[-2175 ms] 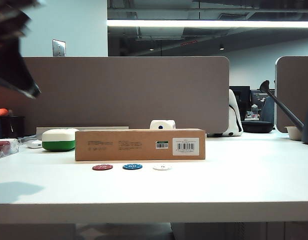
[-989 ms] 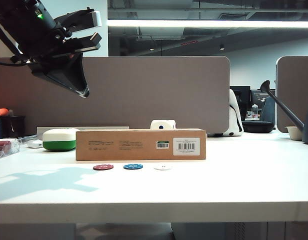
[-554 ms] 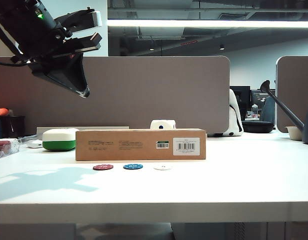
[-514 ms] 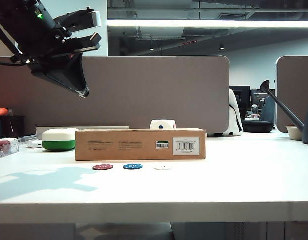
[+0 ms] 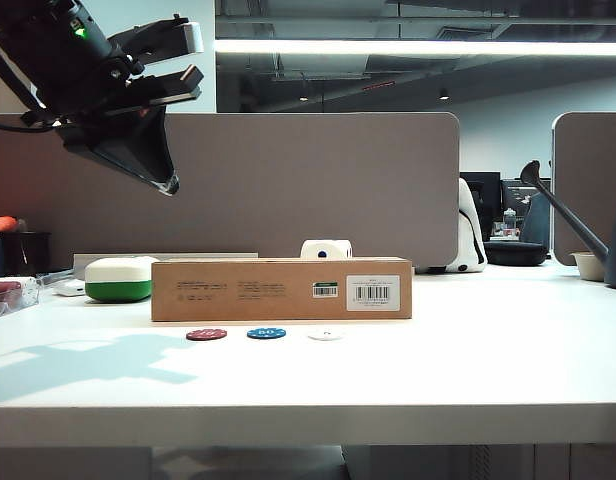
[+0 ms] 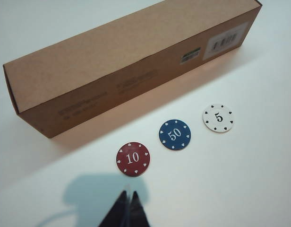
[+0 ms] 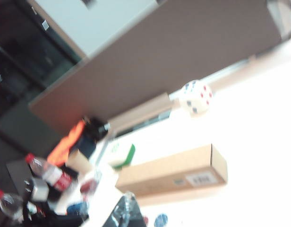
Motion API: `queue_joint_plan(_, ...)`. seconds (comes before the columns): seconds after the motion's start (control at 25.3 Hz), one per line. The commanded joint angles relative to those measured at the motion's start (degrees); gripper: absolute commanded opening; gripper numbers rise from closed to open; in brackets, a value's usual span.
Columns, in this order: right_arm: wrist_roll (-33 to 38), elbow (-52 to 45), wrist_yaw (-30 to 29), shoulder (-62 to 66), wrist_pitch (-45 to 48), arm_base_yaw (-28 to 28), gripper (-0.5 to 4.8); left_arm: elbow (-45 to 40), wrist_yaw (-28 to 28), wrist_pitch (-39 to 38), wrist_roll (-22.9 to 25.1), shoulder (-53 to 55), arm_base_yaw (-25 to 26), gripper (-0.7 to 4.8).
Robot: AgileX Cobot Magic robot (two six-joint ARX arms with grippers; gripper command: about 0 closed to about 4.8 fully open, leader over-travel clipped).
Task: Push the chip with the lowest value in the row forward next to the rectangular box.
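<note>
Left hand (image 6: 128, 208) is held pinched together, high above the small round white chip (image 6: 218, 118). Right hand (image 7: 124, 210): state cannot be told.

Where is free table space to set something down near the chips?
Bare table lies in front of the three chips and right of the white chip. Crowded: the narrow strip between chips and rectangular box. Left gripper hangs above; right gripper is away.

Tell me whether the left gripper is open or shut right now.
Shut. In the left wrist view the left gripper shows its dark fingertips pressed together, hanging above the table near the red chip, holding nothing.
</note>
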Motion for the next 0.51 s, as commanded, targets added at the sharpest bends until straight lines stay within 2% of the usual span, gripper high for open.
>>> queue_joint_plan(0.04, -1.6, 1.7, -0.2, 5.4, 0.2, 2.6, -0.06, 0.3, 0.0, 0.6, 0.0, -0.1, 0.0, -0.05)
queue_joint_plan(0.16, -2.8, 2.7, 0.0, 14.5, 0.3, 8.8, -0.06, 0.3, 0.0, 0.5, 0.0, -0.1, 0.0, -0.05)
queue_joint_plan(0.2, -3.6, 2.8, 1.7, 19.2, 0.7, 12.9, -0.06, 0.3, 0.0, 0.6, 0.0, -0.1, 0.0, -0.05)
queue_joint_plan(0.32, -6.3, 2.8, 6.6, 27.5, 2.1, 20.5, -0.06, 0.3, 0.0, 0.5, 0.0, -0.1, 0.0, -0.05)
queue_joint_plan(0.51, -7.3, 4.7, 12.1, 43.8, 7.1, 31.0, -0.06, 0.3, 0.0, 0.6, 0.0, -0.1, 0.0, -0.05)
